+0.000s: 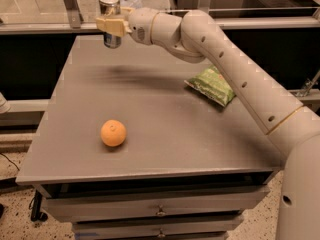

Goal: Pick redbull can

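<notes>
Since the grip looks made, notes for the lift, camera view only:
can [109,6]: upright over the far-left corner of the tabletop [165,134]. Looks clear of the surface, but I can't be sure.
claw [111,25]: pinching the can at mid-body, top and base showing above and below.
arm [225,54]: reaches in from the right across the far side.
orange [113,133]: front-left, well apart from the can, no conflict.
bag [212,85]: green, right side, beside the arm and apart from the claw.
step: lift and hold, my read.
do well: steady squeeze, since a thin wall may dent or slip. Raise straight up, can vertical, no wrist roll.
risk: rail [45,28] runs just behind the can, so don't drift back.
</notes>
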You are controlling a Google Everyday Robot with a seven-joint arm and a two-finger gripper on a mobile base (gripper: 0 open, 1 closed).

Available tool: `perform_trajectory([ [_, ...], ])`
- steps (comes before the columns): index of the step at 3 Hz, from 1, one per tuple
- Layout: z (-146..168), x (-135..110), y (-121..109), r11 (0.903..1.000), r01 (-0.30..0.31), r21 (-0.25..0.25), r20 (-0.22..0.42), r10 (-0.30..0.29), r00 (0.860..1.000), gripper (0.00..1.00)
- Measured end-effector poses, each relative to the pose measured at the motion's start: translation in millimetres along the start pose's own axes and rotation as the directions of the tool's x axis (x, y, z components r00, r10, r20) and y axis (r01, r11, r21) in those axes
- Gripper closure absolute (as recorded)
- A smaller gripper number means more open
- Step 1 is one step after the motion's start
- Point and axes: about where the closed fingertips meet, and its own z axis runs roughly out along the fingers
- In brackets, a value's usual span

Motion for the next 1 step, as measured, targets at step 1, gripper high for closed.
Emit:
perform_trajectory([
  [1, 0.1, 0.0, 0.1, 1.0000, 0.000, 0.000, 0.000, 0.000, 1.000, 1.00],
])
